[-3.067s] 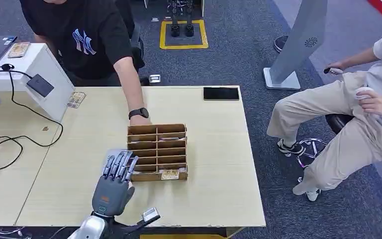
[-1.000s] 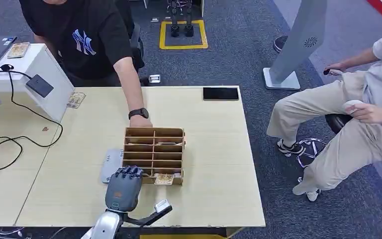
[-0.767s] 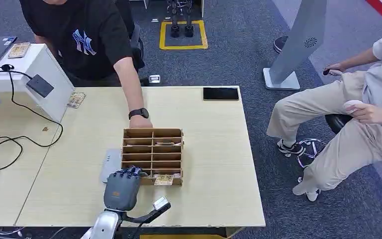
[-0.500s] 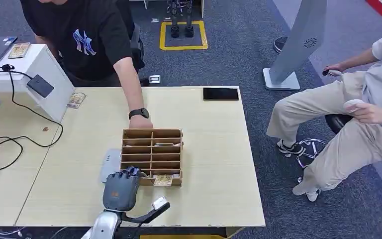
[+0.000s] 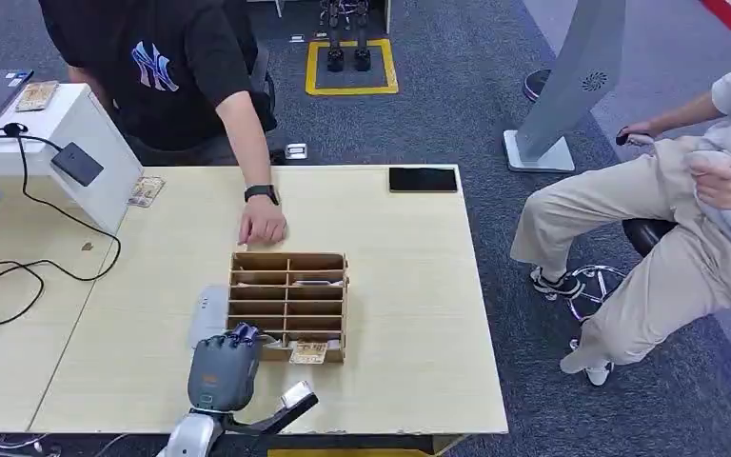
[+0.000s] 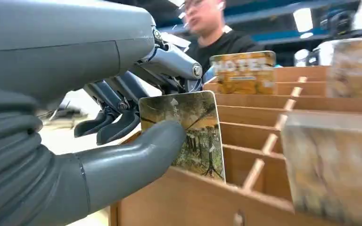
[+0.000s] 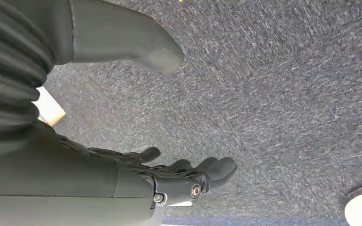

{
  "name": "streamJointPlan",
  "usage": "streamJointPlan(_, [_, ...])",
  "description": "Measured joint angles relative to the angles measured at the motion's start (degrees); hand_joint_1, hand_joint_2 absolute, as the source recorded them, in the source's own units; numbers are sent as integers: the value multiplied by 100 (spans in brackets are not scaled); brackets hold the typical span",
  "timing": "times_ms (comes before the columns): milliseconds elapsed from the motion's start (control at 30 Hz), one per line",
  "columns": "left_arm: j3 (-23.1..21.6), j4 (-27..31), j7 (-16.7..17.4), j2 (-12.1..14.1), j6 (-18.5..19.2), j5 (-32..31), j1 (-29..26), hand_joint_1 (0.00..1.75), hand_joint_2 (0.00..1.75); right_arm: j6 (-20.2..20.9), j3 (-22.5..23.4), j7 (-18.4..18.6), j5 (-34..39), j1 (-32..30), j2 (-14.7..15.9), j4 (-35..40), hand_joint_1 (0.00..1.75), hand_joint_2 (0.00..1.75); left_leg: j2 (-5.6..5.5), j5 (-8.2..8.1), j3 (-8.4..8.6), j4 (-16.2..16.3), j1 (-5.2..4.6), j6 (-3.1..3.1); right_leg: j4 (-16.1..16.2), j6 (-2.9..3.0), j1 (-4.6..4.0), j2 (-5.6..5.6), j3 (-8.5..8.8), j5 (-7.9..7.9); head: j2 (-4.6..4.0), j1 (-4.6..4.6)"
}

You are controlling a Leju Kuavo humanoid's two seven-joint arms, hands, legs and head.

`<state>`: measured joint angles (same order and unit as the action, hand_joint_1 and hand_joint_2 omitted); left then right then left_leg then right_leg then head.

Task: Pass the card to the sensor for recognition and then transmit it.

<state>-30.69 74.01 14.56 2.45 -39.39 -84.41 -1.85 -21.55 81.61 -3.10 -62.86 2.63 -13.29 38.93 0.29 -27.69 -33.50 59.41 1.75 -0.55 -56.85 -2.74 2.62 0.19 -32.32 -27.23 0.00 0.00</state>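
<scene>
card [image 6: 188,134] now sits pinched between the left hand's [image 5: 221,371] thumb and fingers at the near-left corner of the wooden organizer [image 5: 287,305], only partly out of its slot; the person's hand [image 5: 262,227] has let go of the organizer's far edge and pulled back on the counter [image 5: 409,314]; next comes lifting the card free for the sensor; right hand [image 7: 169,176] hangs open, holding nothing, above the carpet
</scene>
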Motion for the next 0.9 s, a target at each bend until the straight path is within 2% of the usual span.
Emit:
streamJointPlan(133, [57, 77, -46, -24, -4, 59, -49, 175, 175, -11, -46, 0, 11, 0, 7, -48, 0, 175, 0, 0, -1, 0, 0, 0, 0, 0, 0, 0, 0, 0, 0, 0])
streamJointPlan(167, [74, 113, -193, -35, -7, 204, -70, 175, 175, -28, -57, 0, 9, 0, 7, -59, 0, 175, 0, 0, -1, 0, 0, 0, 0, 0, 0, 0, 0, 0, 0, 0])
streamJointPlan(267, [337, 422, -1051, -234, -9, 1046, -182, 175, 175, -105, -72, 0, 9, -2, 7, -92, 0, 175, -3, 0, -4, 1, 0, 1, 1, 0, 1, -5, -2, 0, 0, 2])
streamJointPlan(333, [488, 624, -1608, -392, -6, 1952, -187, 175, 175, -166, -88, 4, 4, 3, 7, -109, 0, 175, -6, 0, -5, 1, 0, 1, 2, 0, 1, -7, -1, 0, 0, 2])
streamJointPlan(400, [559, 868, -1889, -505, 33, 2720, -142, 175, 175, -201, -103, 7, -2, 4, 7, -127, 0, 175, -5, 0, -5, 1, 0, 1, 2, 0, 1, -5, -1, 0, 0, 2])
streamJointPlan(533, [623, 1202, -2066, -629, 74, 3202, -15, 175, 175, -247, -109, 7, -17, 2, 7, -153, 0, 175, -3, 0, -3, 1, 0, 0, 1, 0, 0, -4, -1, 1, 0, 0])
streamJointPlan(900, [664, 1429, -2112, -695, 114, 3305, 46, 175, 175, -260, -151, 7, -17, 3, 7, -190, 0, 175, -4, 0, -4, 1, 0, 1, 1, 0, 0, -4, -1, 0, 0, 0])
